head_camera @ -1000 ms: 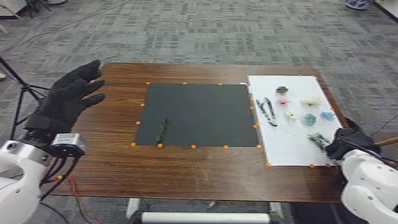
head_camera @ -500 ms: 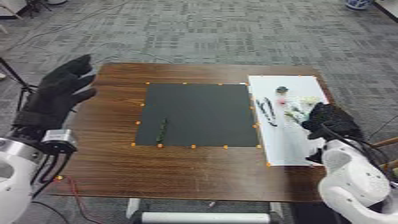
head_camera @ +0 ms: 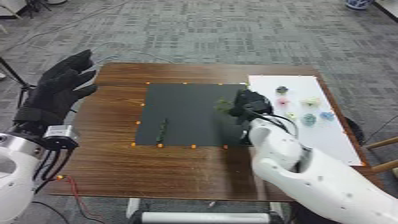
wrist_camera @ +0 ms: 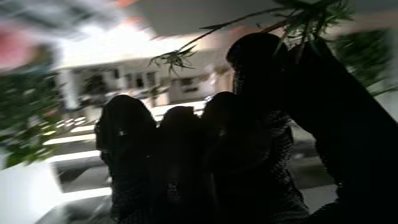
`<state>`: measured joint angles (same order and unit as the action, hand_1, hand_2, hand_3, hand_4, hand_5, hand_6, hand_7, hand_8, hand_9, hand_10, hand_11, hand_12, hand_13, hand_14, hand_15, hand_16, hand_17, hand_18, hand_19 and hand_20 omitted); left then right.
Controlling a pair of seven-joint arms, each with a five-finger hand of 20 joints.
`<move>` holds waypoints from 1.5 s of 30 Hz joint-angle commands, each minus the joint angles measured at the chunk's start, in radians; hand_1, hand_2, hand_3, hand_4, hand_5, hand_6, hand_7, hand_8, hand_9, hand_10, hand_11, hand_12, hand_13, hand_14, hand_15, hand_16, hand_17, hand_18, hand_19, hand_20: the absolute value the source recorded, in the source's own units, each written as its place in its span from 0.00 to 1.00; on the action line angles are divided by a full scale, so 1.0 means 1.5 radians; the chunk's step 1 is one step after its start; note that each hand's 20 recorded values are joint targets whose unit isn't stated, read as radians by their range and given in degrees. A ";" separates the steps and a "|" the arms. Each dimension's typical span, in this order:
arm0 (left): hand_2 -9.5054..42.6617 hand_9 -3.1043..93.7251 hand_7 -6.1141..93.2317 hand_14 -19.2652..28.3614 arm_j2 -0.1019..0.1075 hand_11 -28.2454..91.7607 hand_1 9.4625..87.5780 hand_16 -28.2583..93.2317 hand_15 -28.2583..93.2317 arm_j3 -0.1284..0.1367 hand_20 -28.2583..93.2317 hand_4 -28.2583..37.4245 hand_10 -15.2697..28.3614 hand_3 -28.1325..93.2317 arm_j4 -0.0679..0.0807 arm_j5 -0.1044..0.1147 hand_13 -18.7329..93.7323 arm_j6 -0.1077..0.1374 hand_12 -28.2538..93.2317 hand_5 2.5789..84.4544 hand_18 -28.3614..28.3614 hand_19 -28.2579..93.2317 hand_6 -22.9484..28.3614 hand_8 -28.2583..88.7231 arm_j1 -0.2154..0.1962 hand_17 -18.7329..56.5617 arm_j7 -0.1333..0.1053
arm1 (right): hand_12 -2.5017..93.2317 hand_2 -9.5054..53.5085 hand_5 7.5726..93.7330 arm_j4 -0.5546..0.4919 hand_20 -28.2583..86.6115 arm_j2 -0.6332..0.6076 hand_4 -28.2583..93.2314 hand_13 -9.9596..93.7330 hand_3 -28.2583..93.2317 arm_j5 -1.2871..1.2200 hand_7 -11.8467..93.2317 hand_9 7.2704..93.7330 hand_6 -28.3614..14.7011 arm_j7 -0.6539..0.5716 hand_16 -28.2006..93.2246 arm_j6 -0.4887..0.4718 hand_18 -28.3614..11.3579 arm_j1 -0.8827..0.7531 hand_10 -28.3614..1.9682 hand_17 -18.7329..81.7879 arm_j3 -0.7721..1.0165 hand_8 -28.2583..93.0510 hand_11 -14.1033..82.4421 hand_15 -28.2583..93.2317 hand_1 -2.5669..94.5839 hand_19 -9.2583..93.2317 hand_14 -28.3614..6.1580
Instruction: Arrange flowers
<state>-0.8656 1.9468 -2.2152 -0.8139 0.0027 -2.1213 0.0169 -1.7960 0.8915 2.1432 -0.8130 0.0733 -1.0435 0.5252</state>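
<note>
The right robot hand pinches a sprig over right part of the mat.
The left robot hand, fingers straight, is at left edge of the counter; one stem lies near mat's left edge, wide room between it and sprig.

In the head view the right hand and right arm hide the black mat's three o'clock edge and the white sheet's seven o'clock corner. The leafy green sprig, at that hand's nine o'clock, is blurred; in the wrist view the picture's edge cuts it off. The small dark item near the sheet's twelve o'clock end is too tiny to identify, as are the blue flower's petals at three. The wrist view's pink shape is blurred and cropped.
</note>
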 commanded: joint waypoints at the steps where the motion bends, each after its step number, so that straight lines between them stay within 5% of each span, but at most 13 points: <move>1: 0.00 0.18 0.23 0.65 -0.033 0.34 0.21 0.22 0.51 0.006 0.31 0.01 0.55 0.80 -0.002 0.019 0.21 0.040 0.41 0.22 0.84 0.55 0.47 0.18 -0.059 0.08 -0.040 | 0.60 0.00 0.85 0.075 0.77 0.158 0.15 0.89 0.95 0.007 0.60 0.91 0.70 0.003 0.61 -0.059 0.12 0.073 0.68 0.66 -0.080 0.46 0.83 0.97 0.39 1.00 0.61; 5: 0.00 0.19 0.23 0.65 -0.041 0.35 0.21 0.22 0.51 0.027 0.31 0.01 0.54 0.80 -0.001 0.033 0.21 0.049 0.41 0.23 0.84 0.55 0.47 0.18 -0.086 0.08 -0.041 | 0.60 0.00 0.86 0.107 0.77 0.188 0.15 0.90 0.96 0.014 0.60 0.92 0.71 -0.004 0.61 -0.079 0.12 0.075 0.69 0.67 -0.090 0.46 0.82 0.97 0.38 1.00 0.61; 13: 0.00 0.19 0.23 0.65 -0.055 0.35 0.21 0.22 0.51 0.063 0.31 0.01 0.55 0.80 -0.012 0.032 0.22 0.056 0.41 0.23 0.84 0.55 0.47 0.18 -0.130 0.08 -0.041 | 0.60 0.00 0.87 0.132 0.78 0.221 0.15 0.91 0.96 0.034 0.59 0.93 0.72 -0.023 0.60 -0.104 0.12 0.068 0.70 0.69 -0.110 0.46 0.82 0.97 0.38 1.00 0.62; 27: 0.00 0.19 0.23 0.65 -0.059 0.35 0.21 0.21 0.51 0.059 0.31 0.00 0.54 0.80 -0.014 0.027 0.22 0.047 0.41 0.23 0.84 0.54 0.47 0.18 -0.131 0.08 -0.039 | 0.59 0.00 0.90 0.185 0.79 0.236 0.15 0.93 0.97 0.047 0.55 0.95 0.73 -0.066 0.60 -0.187 0.12 0.031 0.71 0.71 -0.066 0.47 0.81 0.96 0.37 1.00 0.64; 35: 0.00 0.19 0.23 0.65 -0.058 0.35 0.21 0.22 0.51 0.062 0.31 0.00 0.55 0.80 -0.015 0.025 0.21 0.045 0.41 0.23 0.84 0.54 0.47 0.18 -0.131 0.08 -0.036 | 0.57 0.14 0.96 0.136 0.79 0.245 0.16 0.96 0.97 0.003 0.53 1.00 0.74 -0.064 0.60 -0.278 0.13 -0.011 0.73 0.75 -0.002 0.39 0.79 0.95 0.31 1.00 0.67; 38: 0.00 0.19 0.23 0.65 -0.059 0.35 0.21 0.22 0.51 0.063 0.31 0.01 0.55 0.80 -0.015 0.025 0.21 0.044 0.41 0.23 0.84 0.54 0.47 0.18 -0.133 0.08 -0.033 | 0.56 0.16 0.97 0.118 0.79 0.245 0.12 0.96 0.95 -0.014 0.57 1.00 0.73 -0.046 0.61 -0.278 0.12 -0.032 0.73 0.75 0.026 0.21 0.78 0.94 0.28 1.00 0.67; 45: 0.00 0.19 0.23 0.65 -0.062 0.35 0.21 0.22 0.51 0.063 0.31 0.01 0.55 0.80 -0.017 0.022 0.21 0.045 0.41 0.23 0.84 0.54 0.47 0.18 -0.136 0.08 -0.033 | 0.56 0.23 0.95 0.065 0.79 0.216 0.04 0.94 0.89 -0.067 0.40 0.97 0.67 0.010 0.62 -0.136 0.12 -0.055 0.71 0.73 0.064 0.19 0.74 0.92 0.16 1.00 0.67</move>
<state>-0.9447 2.0366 -2.2308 -0.7759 0.0721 -2.3091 -0.0409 -1.6435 1.2522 2.1026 -0.8716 -0.3143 -1.0811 0.6067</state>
